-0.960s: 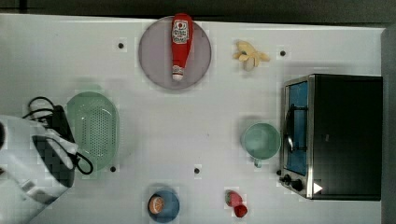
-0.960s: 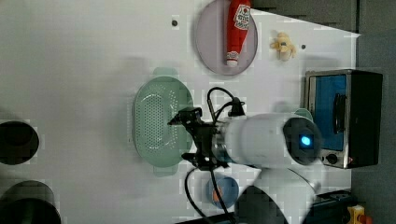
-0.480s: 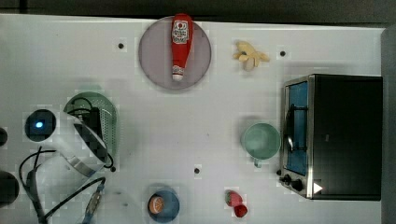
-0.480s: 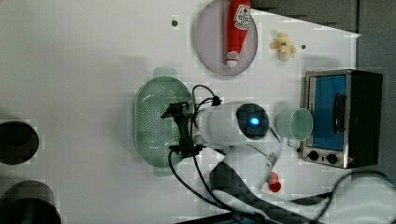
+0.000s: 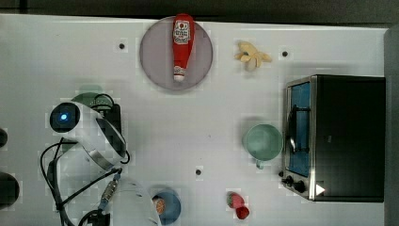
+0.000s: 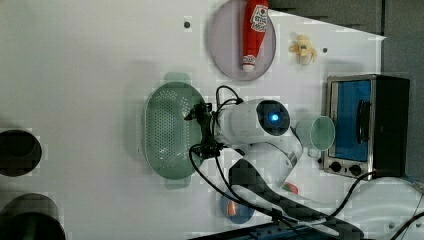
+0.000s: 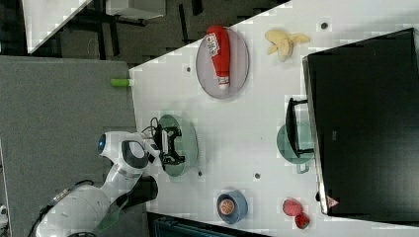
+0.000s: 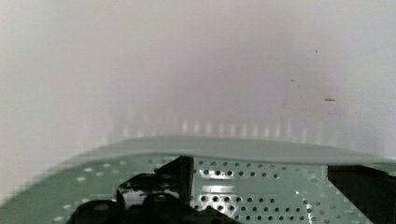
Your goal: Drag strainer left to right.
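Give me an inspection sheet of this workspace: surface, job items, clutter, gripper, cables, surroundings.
Surface: white table, small dark marks on it.
Job's things: mint-green strainer at the left view's left of centre, upright, partly under the arm in the top view.
Clutter: ketchup bottle lying on a grey plate; banana; green cup beside the toaster oven; blue bowl holding something orange; strawberry.
Gripper: gripper open, over the strainer's rim nearest the arm; contact cannot be told.
Cables: black cables loop along the arm.
Surroundings: grey floor; dark round objects at the left view's left edge.
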Tool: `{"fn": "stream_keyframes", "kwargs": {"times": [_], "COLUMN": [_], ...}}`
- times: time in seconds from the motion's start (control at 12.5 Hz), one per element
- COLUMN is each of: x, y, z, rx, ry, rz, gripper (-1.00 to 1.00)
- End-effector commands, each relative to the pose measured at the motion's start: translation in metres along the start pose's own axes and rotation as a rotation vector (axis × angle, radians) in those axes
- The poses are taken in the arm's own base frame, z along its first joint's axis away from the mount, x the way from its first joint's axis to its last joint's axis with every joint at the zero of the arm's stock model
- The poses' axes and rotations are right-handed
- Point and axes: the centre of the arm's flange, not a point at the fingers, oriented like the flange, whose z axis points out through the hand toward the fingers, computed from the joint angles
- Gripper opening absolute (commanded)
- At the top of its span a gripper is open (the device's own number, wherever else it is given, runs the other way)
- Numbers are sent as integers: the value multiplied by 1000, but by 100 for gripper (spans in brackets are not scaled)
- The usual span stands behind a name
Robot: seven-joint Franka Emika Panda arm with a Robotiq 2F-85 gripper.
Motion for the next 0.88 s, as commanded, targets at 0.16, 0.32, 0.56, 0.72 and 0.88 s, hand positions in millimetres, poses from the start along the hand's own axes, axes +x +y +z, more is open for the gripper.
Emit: {"fn": "stream_keyframes", "kwargs": {"times": [0.16, 0.32, 0.56, 0.72, 0.88], "x": [12, 25, 46, 58, 71], "y": [-9, -11, -15, -13, -11], "z": [-9, -8, -11, -10, -10], "rx": [59, 60, 63, 57, 53], "ry": [-6, 4, 15, 21, 27], "rz": [59, 77, 107, 119, 134], "gripper": [100, 100, 100, 100, 100]}}
